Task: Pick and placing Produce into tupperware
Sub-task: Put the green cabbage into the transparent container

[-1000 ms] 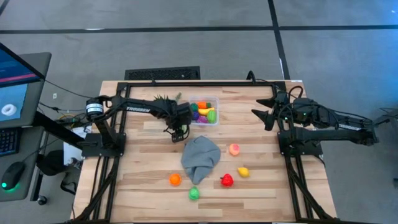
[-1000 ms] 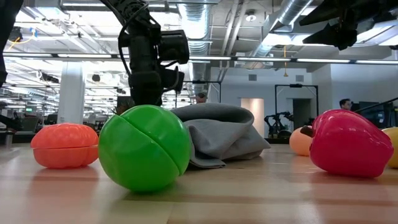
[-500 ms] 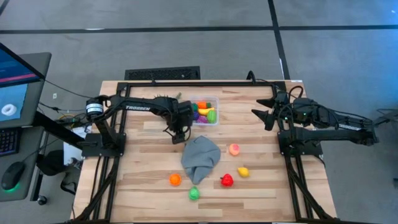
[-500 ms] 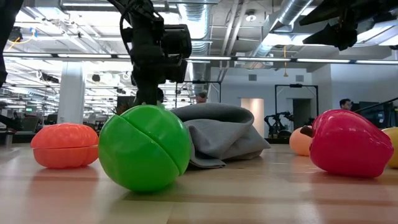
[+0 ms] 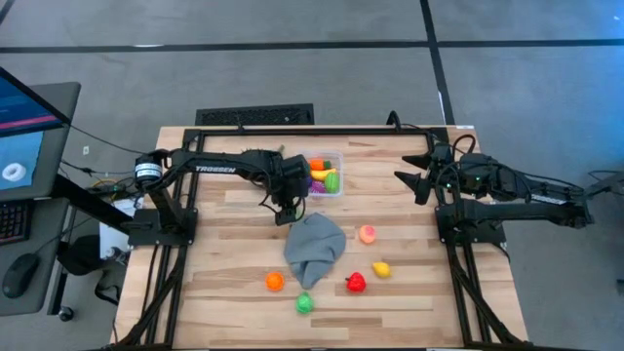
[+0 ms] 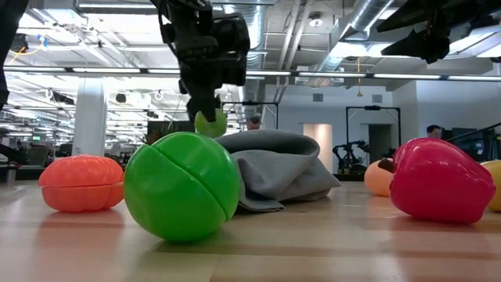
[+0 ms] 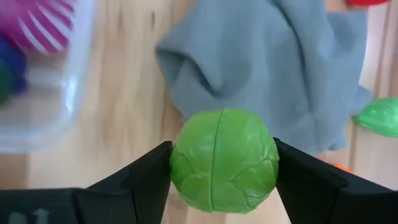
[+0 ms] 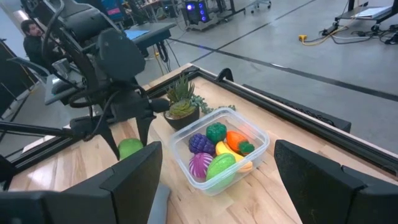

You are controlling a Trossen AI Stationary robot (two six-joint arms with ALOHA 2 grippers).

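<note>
My left gripper (image 5: 285,212) hangs between the tupperware (image 5: 323,176) and the grey cloth (image 5: 314,246), shut on a light green ball-shaped piece of produce (image 7: 224,160). The same piece shows in the low view (image 6: 210,123) above the table. The clear tupperware (image 8: 225,151) holds several pieces: purple, green, orange and yellow. More produce lies loose on the wood: an orange piece (image 5: 275,282), a green one (image 5: 305,303), a red one (image 5: 356,283), a yellow one (image 5: 380,269) and a peach one (image 5: 368,234). My right gripper (image 5: 412,175) waits open at the right side, raised. My left gripper pinches the green ball between its two fingers, one on each opposite side (image 7: 179,167). The fingers slant steeply down from above. The ball hangs clear of the table, just off the cloth's far edge.
A spiky potted plant (image 8: 181,102) stands beside the tupperware at the far edge. The crumpled grey cloth (image 6: 278,168) lies mid-table. A black frame (image 5: 322,131) runs round the table's far side. Bare wood (image 5: 224,244) lies left of the cloth.
My left gripper has risen and tipped, drifting a little toward the tupperware, with the green ball between its fingers. The ball, hidden behind the big green piece in the low view before, now hangs lifted clear above it.
</note>
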